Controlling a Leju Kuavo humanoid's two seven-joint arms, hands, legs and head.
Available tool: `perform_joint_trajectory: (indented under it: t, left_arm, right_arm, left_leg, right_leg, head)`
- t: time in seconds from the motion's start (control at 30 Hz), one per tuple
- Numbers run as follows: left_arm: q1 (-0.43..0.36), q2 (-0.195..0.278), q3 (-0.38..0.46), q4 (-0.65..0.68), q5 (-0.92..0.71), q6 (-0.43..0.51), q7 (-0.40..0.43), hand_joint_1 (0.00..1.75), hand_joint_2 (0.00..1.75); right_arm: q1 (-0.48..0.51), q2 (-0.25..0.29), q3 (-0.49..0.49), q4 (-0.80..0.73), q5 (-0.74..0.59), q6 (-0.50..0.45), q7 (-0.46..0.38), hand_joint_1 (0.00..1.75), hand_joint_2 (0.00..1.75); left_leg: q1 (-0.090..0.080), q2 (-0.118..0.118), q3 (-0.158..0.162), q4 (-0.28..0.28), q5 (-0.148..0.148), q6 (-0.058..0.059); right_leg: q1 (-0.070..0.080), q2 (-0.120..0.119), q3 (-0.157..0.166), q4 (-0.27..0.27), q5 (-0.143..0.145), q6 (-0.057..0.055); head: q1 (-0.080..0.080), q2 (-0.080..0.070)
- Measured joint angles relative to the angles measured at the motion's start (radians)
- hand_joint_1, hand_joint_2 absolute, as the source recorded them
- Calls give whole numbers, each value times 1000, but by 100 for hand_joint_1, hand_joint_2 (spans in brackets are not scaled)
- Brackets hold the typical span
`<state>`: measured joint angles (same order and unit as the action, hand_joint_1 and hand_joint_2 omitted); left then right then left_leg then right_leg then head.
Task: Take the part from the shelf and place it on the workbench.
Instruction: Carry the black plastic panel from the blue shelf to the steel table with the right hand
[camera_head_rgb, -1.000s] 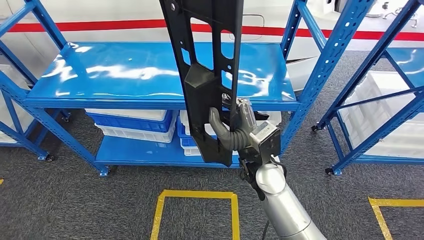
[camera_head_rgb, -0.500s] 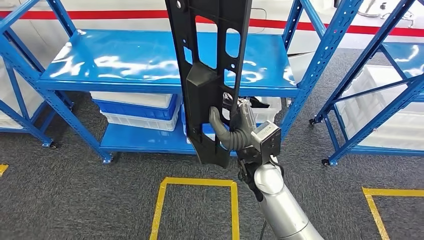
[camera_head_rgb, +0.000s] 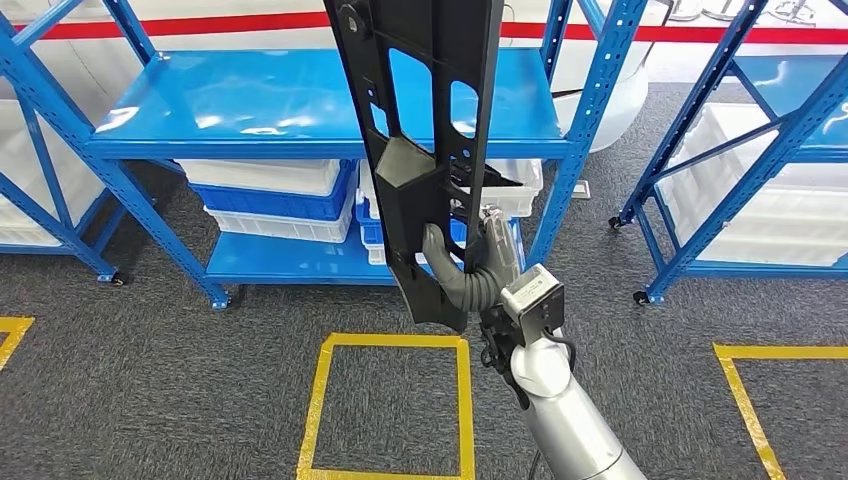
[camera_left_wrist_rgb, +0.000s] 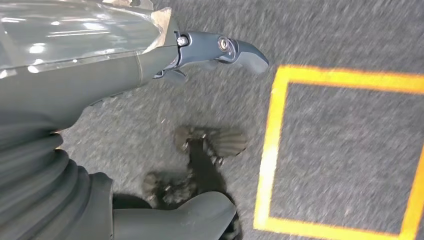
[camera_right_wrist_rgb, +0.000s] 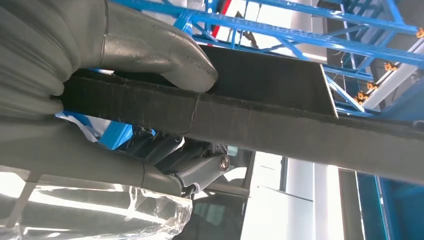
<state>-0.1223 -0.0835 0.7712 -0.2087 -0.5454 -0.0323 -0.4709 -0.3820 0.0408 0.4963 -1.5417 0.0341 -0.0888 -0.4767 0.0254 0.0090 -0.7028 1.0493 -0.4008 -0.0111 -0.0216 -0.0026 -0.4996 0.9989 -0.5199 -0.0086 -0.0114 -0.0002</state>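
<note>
here, line by line:
part: a long black plastic panel with cut-out slots (camera_head_rgb: 420, 120), standing nearly upright in the air in front of the blue metal shelf rack (camera_head_rgb: 300, 110), its top running out of the head view; it touches neither the shelf board nor the floor.
right hand: the right hand (camera_head_rgb: 470, 270) grasps the panel near its lower end, thumb (camera_right_wrist_rgb: 165, 55) wrapped over one face of the panel's edge and the darker fingers (camera_right_wrist_rgb: 200, 167) on the other face, so the panel rises above the hand and only a short stub hangs below it.
left hand: the left hand (camera_left_wrist_rgb: 75, 100) hangs over the grey carpet floor (camera_left_wrist_rgb: 340, 150), one dark finger (camera_left_wrist_rgb: 225, 47) extended, nothing seen in it; whether the rest is released or clenched i cannot tell.
shelf: white and blue plastic crates (camera_head_rgb: 270, 195) sit on the lower board, behind the panel.
floor: a yellow tape square (camera_head_rgb: 390, 400) lies just below the right hand in the head view.
</note>
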Motion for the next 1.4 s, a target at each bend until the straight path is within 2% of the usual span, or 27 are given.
perform_joint_trajectory:
  t: [0.07,0.1,0.13,0.17,0.2,0.27,0.33,0.37,0.43,0.5,0.57,0.63,0.67,0.7,0.77,0.8,0.83,0.9,0.97,1.03,1.1,1.13,1.17,1.2,1.3,1.33,1.4]
  left_arm:
    - [0,0,0,0,-1,0,1,0,175]
    - [-1,0,0,0,-1,0,1,0,175]
    - [-2,0,0,0,-1,0,1,0,175]
    - [-2,0,0,0,-1,0,1,0,175]
    - [-2,0,0,0,-1,0,1,0,175]
    - [-5,1,0,-1,-1,1,1,0,175]
    - [-10,2,0,-4,-1,2,-1,0,175]
    - [-13,2,0,-5,-1,4,-5,0,175]
    - [-15,2,0,-6,-1,9,-14,0,175]
    - [-14,2,0,-6,-2,15,-24,0,175]
    - [-14,2,0,-6,-2,26,-30,0,175]
    - [-14,-2,0,-6,-2,54,-28,0,175]
    - [-15,-6,1,-6,-2,68,-25,0,175]
    - [-16,-11,1,-6,-2,79,-23,0,175]
    - [-18,-20,1,-6,-2,88,-21,0,175]
    - [-20,-24,1,-6,-2,90,-20,0,175]
    - [-22,-26,1,-6,-2,91,-20,0,175]
    - [-25,-28,1,-6,-3,91,-18,0,175]
    - [-25,-29,1,-6,-4,90,-18,0,175]
    - [-27,-29,1,-6,-4,91,-23,0,175]
    - [-27,-29,1,-6,-4,93,-32,0,175]
    - [-27,-29,1,-6,-3,93,-36,0,175]
    - [-27,-29,2,-6,-3,93,-40,0,175]
    - [-27,-29,2,-6,-2,93,-43,0,175]
    - [-29,-29,2,-6,-2,94,-51,0,175]
    - [-30,-28,2,-6,-2,94,-53,0,175]
    - [-31,-29,2,-6,-2,93,-57,0,175]
  right_arm:
    - [1,2,0,-4,1,0,-1,175,175]
    - [2,2,0,-5,1,0,-2,175,175]
    - [4,2,0,-6,2,0,-2,175,175]
    - [6,2,0,-6,4,0,-3,175,175]
    - [8,2,-1,-7,7,0,-5,175,175]
    - [11,3,-1,-12,19,4,-8,175,175]
    - [10,6,-2,-19,35,9,-10,175,175]
    - [9,7,-2,-21,44,11,-10,175,175]
    - [10,8,-2,-24,61,15,-11,175,175]
    - [14,8,-1,-25,76,18,-12,175,175]
    - [18,6,-1,-25,89,18,-16,175,175]
    - [27,2,-1,-25,97,18,-21,175,175]
    - [31,0,-1,-25,99,18,-23,175,175]
    - [34,-3,-2,-25,101,19,-24,175,175]
    - [35,-6,-3,-26,102,19,-26,175,175]
    - [35,-7,-3,-27,103,19,-27,175,175]
    - [36,-8,-4,-28,104,19,-28,175,175]
    - [39,-10,-7,-29,107,19,-29,175,175]
    - [41,-9,-8,-30,110,22,-31,175,175]
    - [41,-8,-8,-32,111,29,-35,175,175]
    - [42,-8,-9,-32,111,37,-39,175,175]
    - [43,-8,-10,-32,111,39,-40,175,175]
    - [45,-8,-10,-32,111,39,-42,175,175]
    - [47,-8,-10,-32,111,39,-43,175,175]
    - [49,-6,-12,-32,111,40,-46,175,175]
    - [49,-5,-14,-32,110,40,-49,175,175]
    - [51,-3,-17,-32,110,40,-52,175,175]
  left_leg:
    - [2,-2,-25,114,-118,-6]
    - [2,-3,-33,180,-156,-8]
    - [2,-3,-34,233,-167,-8]
    - [2,-3,-23,258,-153,-7]
    - [1,-3,2,251,-127,-4]
    - [-2,-8,106,143,-97,10]
    - [-9,-12,207,4,-119,25]
    - [-14,-12,229,-35,-133,30]
    - [-18,-9,228,-65,-128,41]
    - [-16,-5,212,-78,-104,56]
    - [-16,-3,189,-81,-82,64]
    - [-17,-7,163,-80,-62,63]
    - [-17,-11,153,-78,-53,61]
    - [-16,-16,143,-75,-45,58]
    - [-16,-26,125,-63,-35,50]
    - [-18,-33,114,-55,-30,44]
    - [-19,-37,104,-48,-26,38]
    - [-17,-47,91,-43,-16,24]
    - [-11,-46,81,-33,-21,13]
    - [-6,-32,51,36,-68,4]
    - [-4,-19,-1,161,-134,-6]
    - [-3,-17,-22,214,-154,-10]
    - [-2,-14,-26,233,-156,-12]
    - [-1,-11,-12,217,-142,-13]
    - [-5,25,102,30,-73,-4]
    - [-8,35,124,-12,-63,3]
    - [-17,33,128,-35,-60,17]
  right_leg:
    - [4,-1,-25,1,27,-14]
    - [7,0,-40,2,40,-16]
    - [10,0,-56,3,53,-17]
    - [12,0,-71,5,64,-16]
    - [14,0,-85,5,75,-15]
    - [18,0,-107,6,95,-9]
    - [22,-1,-119,6,112,1]
    - [22,-3,-123,5,120,7]
    - [20,-5,-132,4,135,20]
    - [20,-4,-156,41,108,22]
    - [18,-1,-201,155,35,15]
    - [14,-1,-226,265,-22,16]
    - [11,-1,-217,280,-31,22]
    - [9,0,-184,248,-25,31]
    - [2,17,-87,111,1,46]
    - [0,27,-47,48,11,48]
    - [0,35,-29,16,15,45]
    - [5,32,-29,8,21,33]
    - [-1,19,-32,7,30,18]
    - [-7,5,-34,4,39,3]
    - [-2,-9,-41,4,44,-5]
    - [0,-17,-45,5,45,-6]
    - [1,-26,-48,5,47,-6]
    - [2,-34,-50,6,48,-6]
    - [7,-55,-52,7,51,-1]
    - [11,-62,-53,8,52,2]
    - [16,-76,-56,6,56,11]
  head:
    - [-1,0]
    - [-2,0]
    - [-2,0]
    - [-2,0]
    - [-2,0]
    - [-2,0]
    - [-1,0]
    - [-1,0]
    - [-1,0]
    - [1,0]
    - [4,0]
    - [6,0]
    - [6,0]
    - [7,0]
    - [7,0]
    - [7,0]
    - [7,0]
    - [7,0]
    - [7,0]
    - [4,0]
    - [1,0]
    - [1,0]
    - [1,0]
    - [0,0]
    - [0,0]
    - [2,0]
    - [4,0]
